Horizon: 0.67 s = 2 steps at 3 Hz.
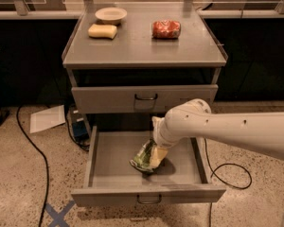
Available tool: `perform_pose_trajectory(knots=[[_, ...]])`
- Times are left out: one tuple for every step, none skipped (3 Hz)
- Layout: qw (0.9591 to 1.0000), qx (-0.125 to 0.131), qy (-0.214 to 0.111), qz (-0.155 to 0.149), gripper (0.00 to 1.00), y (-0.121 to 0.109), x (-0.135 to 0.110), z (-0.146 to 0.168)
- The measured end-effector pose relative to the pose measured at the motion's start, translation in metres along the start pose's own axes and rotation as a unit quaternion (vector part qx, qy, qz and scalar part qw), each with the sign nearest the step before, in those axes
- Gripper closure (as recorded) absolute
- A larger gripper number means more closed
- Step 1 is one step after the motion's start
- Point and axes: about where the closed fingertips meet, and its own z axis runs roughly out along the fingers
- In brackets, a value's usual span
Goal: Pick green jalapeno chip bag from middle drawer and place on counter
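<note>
gripper [154,157] down in open drawer [100,161], at chip bag [141,159]
chip bag mid-drawer, below desk [142,48] front edge; gripper open or closed: can't tell; red can [166,29] near desk back edge

Arm [241,134]: smooth off-white tubular shell, getting thicker toward the right edge of view. Small dark dots [244,123] along its upper side look like fastener holes. Wrist end has a bulbous rounded joint housing [184,124], same off-white, shaded grey underneath. Hand [155,157] sits just below that joint, pale cream-yellow, down inside the open drawer [113,160].
</note>
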Motion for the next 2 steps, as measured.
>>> perform_pose_trajectory(knots=[[0.9990,-0.009,-0.035,0.028,0.00,-0.004,0.026,0.034],[0.9959,-0.028,-0.081,0.028,0.00,-0.014,0.043,0.080]])
